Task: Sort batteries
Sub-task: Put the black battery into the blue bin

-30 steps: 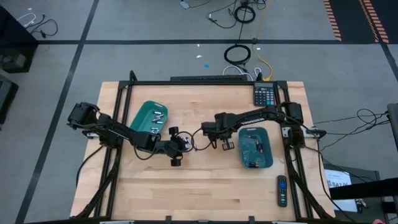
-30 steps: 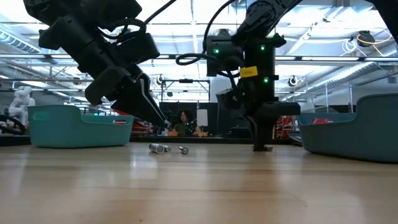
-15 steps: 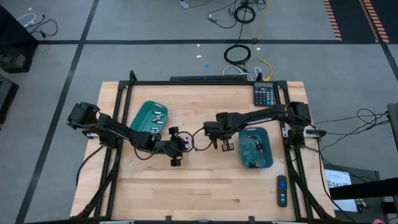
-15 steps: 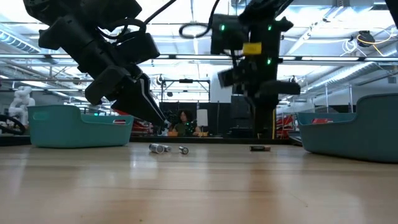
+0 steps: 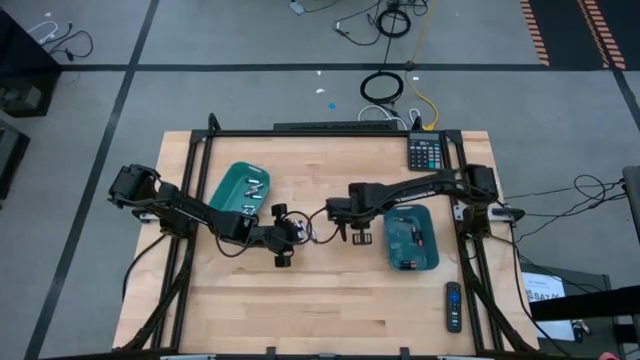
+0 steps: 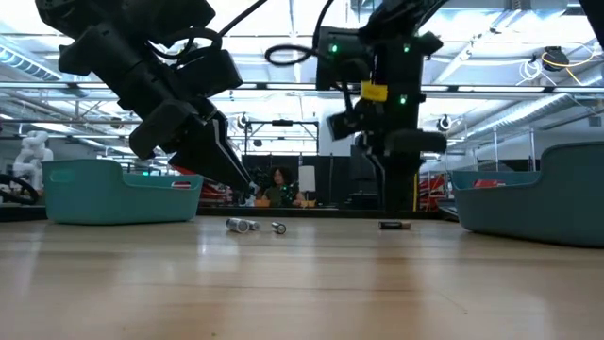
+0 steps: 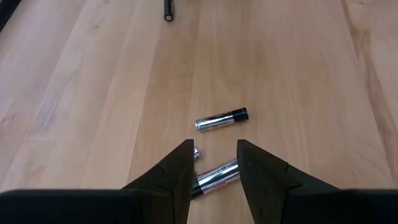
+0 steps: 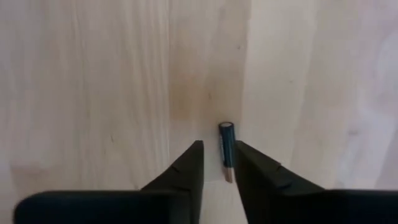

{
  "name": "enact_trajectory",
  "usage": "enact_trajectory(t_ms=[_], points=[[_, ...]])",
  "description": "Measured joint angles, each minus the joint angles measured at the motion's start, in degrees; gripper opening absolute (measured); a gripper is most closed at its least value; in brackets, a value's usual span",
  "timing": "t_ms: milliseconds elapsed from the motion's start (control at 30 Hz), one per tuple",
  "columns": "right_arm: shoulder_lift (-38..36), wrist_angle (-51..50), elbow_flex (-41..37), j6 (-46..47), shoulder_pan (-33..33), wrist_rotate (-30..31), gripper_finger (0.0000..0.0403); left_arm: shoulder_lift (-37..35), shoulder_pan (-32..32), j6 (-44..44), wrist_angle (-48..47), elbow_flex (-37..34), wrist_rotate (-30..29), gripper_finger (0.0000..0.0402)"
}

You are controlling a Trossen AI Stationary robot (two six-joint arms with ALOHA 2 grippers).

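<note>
Two silvery batteries [image 7: 222, 119] [image 7: 214, 178] lie on the wooden table, with a small silvery piece [image 7: 196, 152] beside them. My left gripper [image 7: 214, 149] [image 5: 291, 232] hovers open over the nearer one, its fingers to either side and apart from it. A dark battery [image 8: 227, 149] [image 6: 394, 225] lies flat on the table. My right gripper [image 8: 218, 149] [image 6: 396, 202] stands above it, slightly open, and the battery shows in the gap.
A teal tray [image 5: 240, 190] holding silvery batteries sits on the table's left half. A second teal tray [image 5: 411, 238] with dark batteries sits on the right. A black calculator [image 5: 425, 153] is at the far right corner, and a remote control [image 5: 453, 305] lies near the right front.
My right gripper has risen from the table top, where its fingertips stood at the dark battery, and shifted slightly sideways. The dark battery has stayed lying on the table.
</note>
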Motion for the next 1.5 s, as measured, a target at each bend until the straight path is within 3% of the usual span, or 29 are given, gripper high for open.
enact_trajectory(t_ms=[167,333,467,633,900,1033,1267,1500], points=[[1.93,0.03,0.0,-1.07,-1.5,0.0,0.0108,0.0,-0.05,-0.14,-0.04,0.0,0.26,0.0132],[2.61,2.02,-1.59,-2.26,-3.73,-2.25,0.011,0.0,-0.11,-0.12,-0.43,0.0,0.26,0.0132],[2.21,6.08,-4.84,-2.75,-4.91,-6.32,0.0082,0.0,-0.1,0.05,-1.43,0.0,0.25,0.0132],[1.86,6.47,-5.78,-3.0,-4.55,-6.73,0.0015,0.0,-0.11,0.11,-1.32,0.0,0.25,0.0132],[-2.93,-0.79,-1.94,-2.02,-1.74,-2.1,0.0005,0.0,-0.09,0.08,-1.09,0.0,0.24,0.0132],[-8.79,-7.85,-0.94,3.51,-0.43,-1.0,0.0005,0.0,-0.09,0.09,-1.11,0.0,0.24,0.0132],[-21.26,-16.17,-1.64,21.23,5.98,-1.39,0.0006,0.0,-0.09,0.13,-1.55,0.0,0.22,0.0132],[-28.52,-18.9,-9.84,38.07,14.3,-1.29,0.0009,0.0,-0.09,0.09,-1.59,0.0,0.22,0.0132]])
